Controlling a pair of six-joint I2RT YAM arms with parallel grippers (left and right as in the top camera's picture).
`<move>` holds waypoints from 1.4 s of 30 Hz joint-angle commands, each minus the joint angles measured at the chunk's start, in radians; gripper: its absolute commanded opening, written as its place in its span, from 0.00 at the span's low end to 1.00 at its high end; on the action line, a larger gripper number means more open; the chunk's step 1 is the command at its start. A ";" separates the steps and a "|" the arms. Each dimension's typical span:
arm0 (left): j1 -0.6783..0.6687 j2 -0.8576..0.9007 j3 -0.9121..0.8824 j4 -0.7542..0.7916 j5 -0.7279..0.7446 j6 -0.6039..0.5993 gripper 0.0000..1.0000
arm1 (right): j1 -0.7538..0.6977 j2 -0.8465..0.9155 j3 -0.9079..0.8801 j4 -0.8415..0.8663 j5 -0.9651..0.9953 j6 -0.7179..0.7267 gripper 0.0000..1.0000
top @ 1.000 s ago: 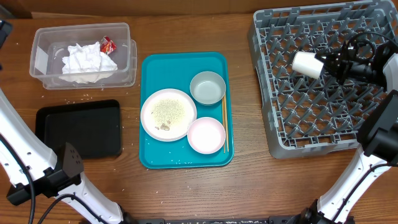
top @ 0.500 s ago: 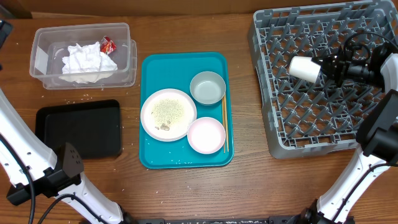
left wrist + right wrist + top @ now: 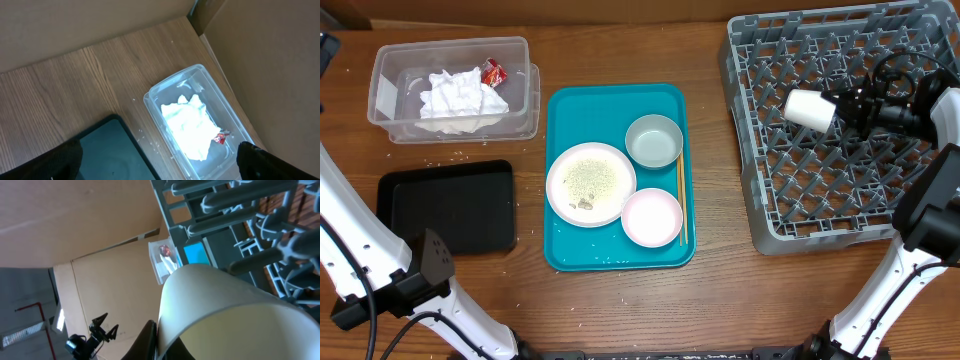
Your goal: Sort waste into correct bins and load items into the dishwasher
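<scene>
Overhead, cup (image 3: 808, 107) partly hidden, right pincer (image 3: 839, 109) gripping

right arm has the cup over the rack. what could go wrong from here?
1. The cup lies sideways in the right fingers over the rack; released like this, it may roll or wedge between pegs instead of standing mouth down.
2. The plate on the teal tray carries rice crumbs; loaded unscraped, they would likely drop through the rack's open floor.

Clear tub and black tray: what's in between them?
Only a strip of wooden table with a few tiny white crumbs on it, seen from overhead.
</scene>
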 commanded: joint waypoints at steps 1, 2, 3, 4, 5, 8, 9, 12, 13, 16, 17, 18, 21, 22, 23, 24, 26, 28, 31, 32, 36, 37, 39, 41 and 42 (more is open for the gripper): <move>-0.002 0.009 0.002 0.001 0.000 -0.009 1.00 | -0.009 -0.010 -0.006 0.013 0.108 0.040 0.12; -0.002 0.009 0.002 0.001 0.000 -0.009 1.00 | -0.010 -0.010 -0.006 0.011 0.124 0.040 0.13; -0.002 0.009 0.002 0.001 0.000 -0.009 1.00 | -0.011 -0.010 -0.006 0.004 0.145 0.044 0.14; -0.002 0.009 0.002 0.001 0.000 -0.009 1.00 | -0.013 -0.010 -0.005 0.000 0.164 0.054 0.14; -0.002 0.009 0.002 0.001 0.000 -0.009 1.00 | -0.018 -0.010 0.001 -0.010 0.188 0.062 0.14; -0.002 0.009 0.002 0.001 0.000 -0.009 1.00 | -0.044 -0.013 0.051 -0.067 0.256 0.062 0.14; -0.002 0.009 0.002 0.001 0.000 -0.009 1.00 | -0.054 -0.017 0.072 -0.087 0.285 0.062 0.14; -0.002 0.009 0.002 0.001 0.000 -0.009 1.00 | -0.080 -0.034 0.148 -0.157 0.395 0.063 0.15; -0.002 0.009 0.002 0.001 0.000 -0.009 1.00 | -0.089 -0.038 0.176 -0.183 0.432 0.064 0.15; -0.002 0.009 0.002 0.001 0.000 -0.009 1.00 | -0.111 -0.048 0.269 -0.249 0.566 0.105 0.17; -0.002 0.009 0.002 0.001 0.000 -0.009 1.00 | -0.116 -0.051 0.291 -0.262 0.597 0.119 0.17; -0.002 0.009 0.002 0.001 0.000 -0.009 1.00 | -0.122 -0.056 0.324 -0.280 0.629 0.137 0.17; -0.002 0.009 0.002 0.001 0.000 -0.009 1.00 | -0.126 -0.077 0.428 -0.333 0.655 0.140 0.17; -0.002 0.009 0.002 0.001 0.000 -0.009 1.00 | -0.126 -0.085 0.463 -0.350 0.660 0.140 0.18; -0.002 0.009 0.002 0.001 0.000 -0.009 1.00 | -0.121 -0.092 0.488 -0.362 0.663 0.140 0.18; -0.002 0.009 0.002 0.001 0.000 -0.009 1.00 | -0.116 -0.100 0.512 -0.374 0.669 0.140 0.18; -0.002 0.009 0.002 0.001 0.000 -0.009 1.00 | -0.090 -0.124 0.544 -0.386 0.694 0.140 0.18; -0.002 0.009 0.002 0.001 0.000 -0.009 1.00 | -0.060 -0.145 0.545 -0.386 0.718 0.140 0.20; -0.002 0.009 0.002 0.001 0.000 -0.009 1.00 | 0.017 -0.154 0.544 -0.386 0.766 0.140 0.23; -0.002 0.009 0.002 0.001 0.000 -0.009 1.00 | 0.045 -0.153 0.543 -0.384 0.803 0.140 0.22; -0.002 0.009 0.002 0.001 0.000 -0.009 1.00 | 0.180 -0.150 0.507 -0.367 1.054 0.197 0.09; -0.002 0.009 0.002 0.001 0.000 -0.009 1.00 | 0.210 -0.150 0.495 -0.367 1.111 0.223 0.06; -0.002 0.009 0.002 0.001 0.000 -0.009 1.00 | 0.262 -0.148 0.467 -0.364 1.170 0.244 0.05; -0.002 0.009 0.002 0.001 0.000 -0.009 1.00 | 0.297 -0.148 0.436 -0.352 1.201 0.246 0.04; -0.002 0.009 0.002 0.001 0.000 -0.009 1.00 | 0.314 -0.148 0.416 -0.341 1.219 0.246 0.04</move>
